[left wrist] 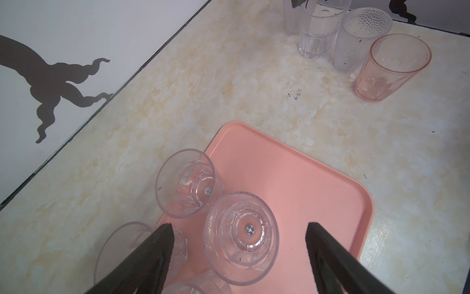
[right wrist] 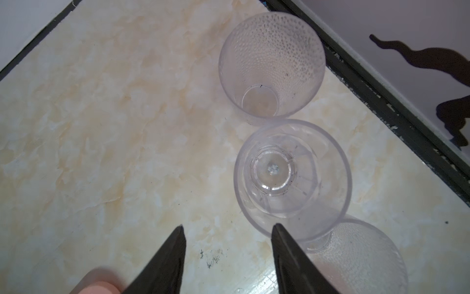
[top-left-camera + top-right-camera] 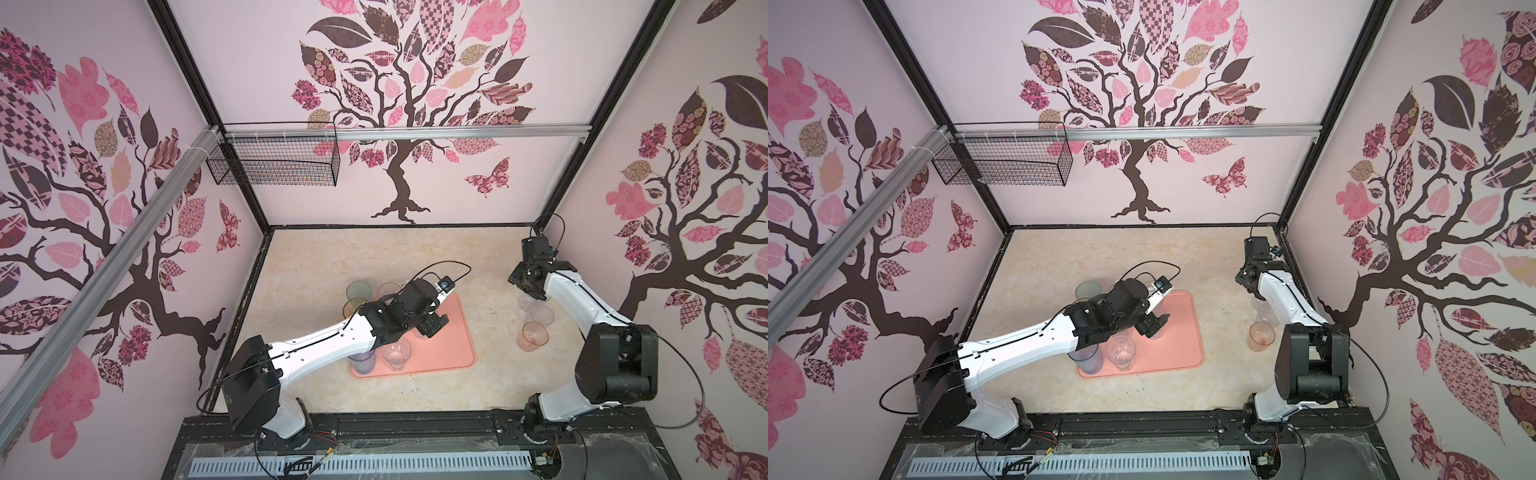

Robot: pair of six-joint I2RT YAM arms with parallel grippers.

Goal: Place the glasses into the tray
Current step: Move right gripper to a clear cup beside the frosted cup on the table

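A: Starting with the left gripper (image 1: 238,225). Spread or pinching?
B: Spread wide. Logged one clear faceted tumbler (image 1: 240,236) upright below and beyond the jaws, with nothing between them; no contact seen.
A: Location of that tumbler?
B: On the tray (image 1: 292,178), inside the rim, on the pink floor. Noted a second clear tumbler (image 1: 187,183) just beside it at the tray's edge; cannot tell whether inside the rim or over it.
A: Anything more on the tray?
B: Yes, in both top views: a blue tumbler (image 3: 362,360) at the near-left corner and a short clear tumbler (image 3: 397,355) just beside it, both upright.
A: And off the tray?
B: Found a teal-grey tumbler (image 3: 359,289) and an amber tumbler (image 3: 355,308) on the table (image 3: 316,266) by the far-left corner, partly hidden behind the left arm (image 3: 324,345). Also a pinkish-orange tumbler (image 3: 532,337) well to the right of the tray, near the right arm (image 3: 582,299).
A: State of the right gripper (image 2: 229,226)?
B: Part open, with mostly bare table in view between the jaws. Saw one fingertip (image 2: 281,239) overlapping the rim of a smooth-rimmed clear tumbler (image 2: 292,178); touching or not, cannot tell. Recorded a dimpled tumbler (image 2: 272,63) on one side of it and another dimpled tumbler (image 2: 361,259) on the other, rims meeting in the wrist view. All three upright on the table, off the tray.
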